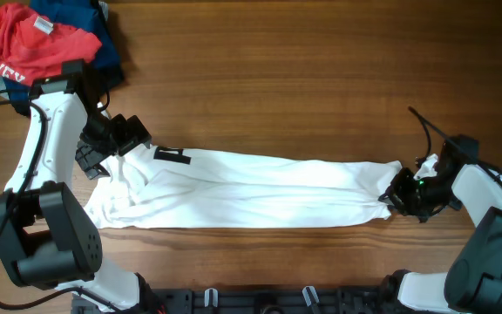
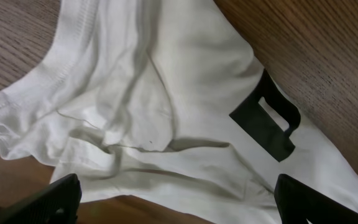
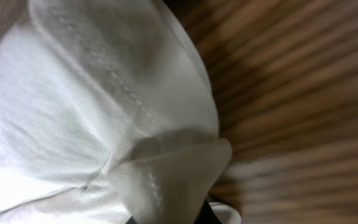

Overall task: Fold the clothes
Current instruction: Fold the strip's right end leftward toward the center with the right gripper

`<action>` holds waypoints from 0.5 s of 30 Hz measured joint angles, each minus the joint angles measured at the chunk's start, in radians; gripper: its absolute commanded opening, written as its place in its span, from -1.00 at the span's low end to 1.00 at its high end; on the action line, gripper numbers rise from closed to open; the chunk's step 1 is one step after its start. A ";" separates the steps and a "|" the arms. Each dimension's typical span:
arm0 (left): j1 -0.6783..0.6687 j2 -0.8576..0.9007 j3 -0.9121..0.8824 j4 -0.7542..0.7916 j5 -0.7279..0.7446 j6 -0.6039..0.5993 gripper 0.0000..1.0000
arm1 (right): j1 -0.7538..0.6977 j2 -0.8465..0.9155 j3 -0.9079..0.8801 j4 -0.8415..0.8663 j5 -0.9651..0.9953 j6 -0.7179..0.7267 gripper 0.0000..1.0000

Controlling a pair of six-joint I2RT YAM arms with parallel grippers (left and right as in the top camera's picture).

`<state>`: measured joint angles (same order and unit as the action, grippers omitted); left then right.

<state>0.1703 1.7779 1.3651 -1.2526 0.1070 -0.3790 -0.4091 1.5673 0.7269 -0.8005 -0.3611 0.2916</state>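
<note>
The clothes are one white shirt (image 1: 260, 187), wrinkled and pulled into a long band across the table, with a dark label (image 1: 171, 156) near its left end. My left gripper (image 1: 103, 153) hovers over that end. In the left wrist view it (image 2: 179, 208) is open, its black fingers (image 2: 58, 196) spread wide above the shirt (image 2: 135, 93), with the label (image 2: 267, 118) ahead to the right. My right gripper (image 1: 397, 194) is at the shirt's right end. In the right wrist view it (image 3: 166, 216) is shut on a stitched hem fold (image 3: 166, 174) of the shirt.
A red printed T-shirt (image 1: 33, 44) lies on navy blue garments (image 1: 85, 22) in the back left corner, just behind the left arm. A thin black cable (image 1: 425, 126) runs behind the right arm. The shirt's near side lies close to the table's front edge (image 1: 260, 234).
</note>
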 measured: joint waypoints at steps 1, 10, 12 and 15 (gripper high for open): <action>0.000 0.000 0.000 0.000 0.000 0.000 0.99 | 0.000 0.000 0.021 -0.024 0.026 0.006 -0.91; 0.000 0.000 0.000 0.001 0.000 0.000 1.00 | 0.075 -0.027 0.145 -0.126 0.154 0.071 -0.91; 0.000 0.000 0.000 0.001 0.000 0.000 0.99 | 0.137 -0.039 0.145 -0.135 0.192 0.095 -0.91; 0.000 0.000 0.000 0.001 0.000 0.000 0.99 | 0.258 -0.042 0.146 -0.143 0.266 0.148 -0.92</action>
<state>0.1703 1.7779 1.3651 -1.2514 0.1070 -0.3790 -0.1513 1.5249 0.8726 -0.9440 -0.0956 0.4397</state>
